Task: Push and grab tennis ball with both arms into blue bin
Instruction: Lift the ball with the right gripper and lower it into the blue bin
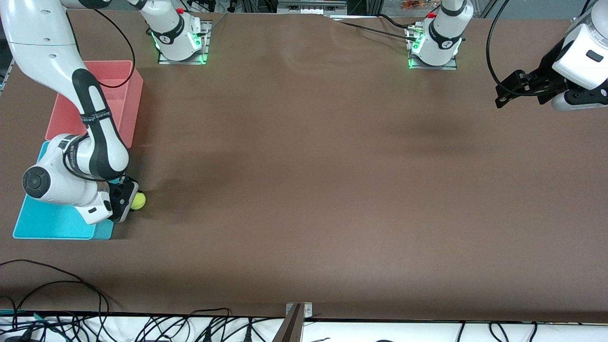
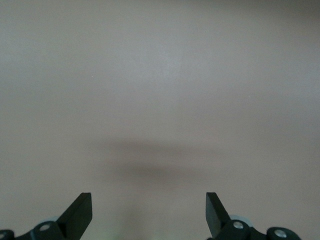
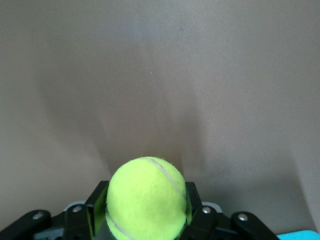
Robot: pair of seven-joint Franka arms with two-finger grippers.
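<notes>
Brown table (image 1: 332, 166), right end effector (image 1: 129, 202) clamping tennis ball (image 1: 138, 201), left end effector (image 1: 504, 90) spread wide

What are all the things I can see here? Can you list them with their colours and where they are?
tennis ball: one, yellow-green, on the table beside the blue bin, between the right gripper's fingers.
blue bin: one, bright cyan-blue, at the right arm's end of the table, nearer the front camera than the pink-red bin.
pink-red bin: one, pink-red, at the right arm's end, touching or almost touching the blue bin.
table: one, brown.
cables: many, black, along the table edge nearest the front camera.
right gripper: one, black, shut on the tennis ball at the blue bin's edge.
left gripper: one, black, open, waiting in the air over the left arm's end of the table.
</notes>
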